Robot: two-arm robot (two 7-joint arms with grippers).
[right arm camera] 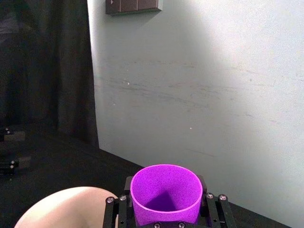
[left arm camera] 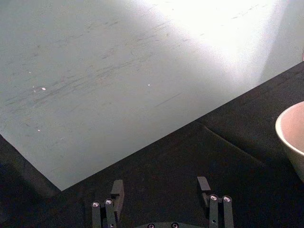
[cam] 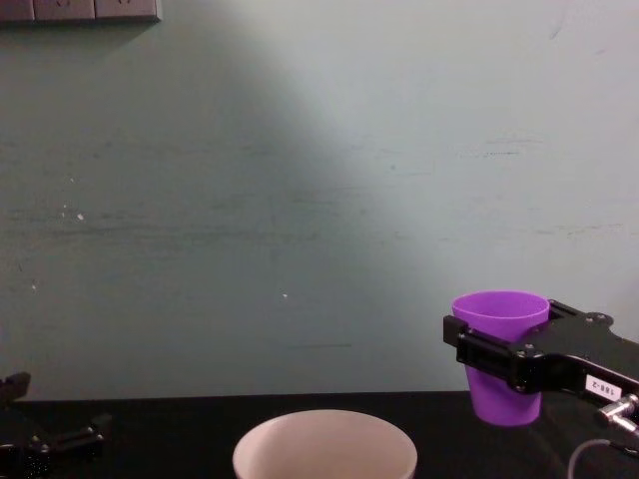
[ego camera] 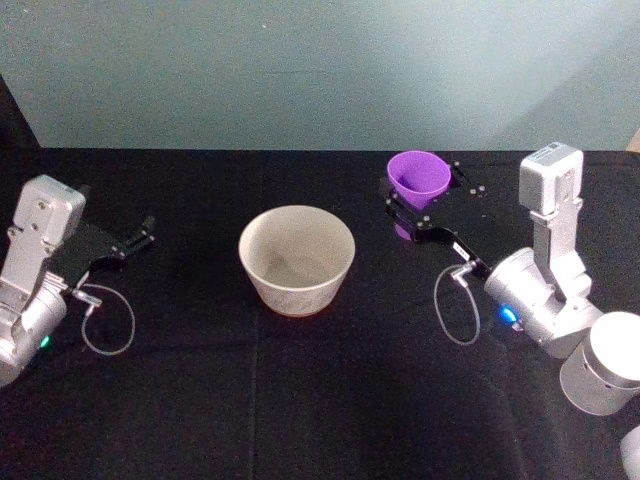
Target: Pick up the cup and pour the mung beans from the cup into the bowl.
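Purple plastic cup (ego camera: 418,178) clamped mid-wall by right gripper (ego camera: 428,196) | judged light, stiff, kinda slick, best squeezed mid-body | left gripper (ego camera: 140,238) parked far left, spread wide

1. You have the bowl (ego camera: 296,260) at the middle of the table (ego camera: 300,400).
2. The cup (ego camera: 417,180) is upright to the bowl's right and a little farther back, apart from it.
3. The right gripper (ego camera: 425,195) clasps the cup, reaching in from the near right.
4. The left gripper (ego camera: 145,232) sits well left of the bowl.
5. A wall (ego camera: 300,70) rises behind the table's far edge.
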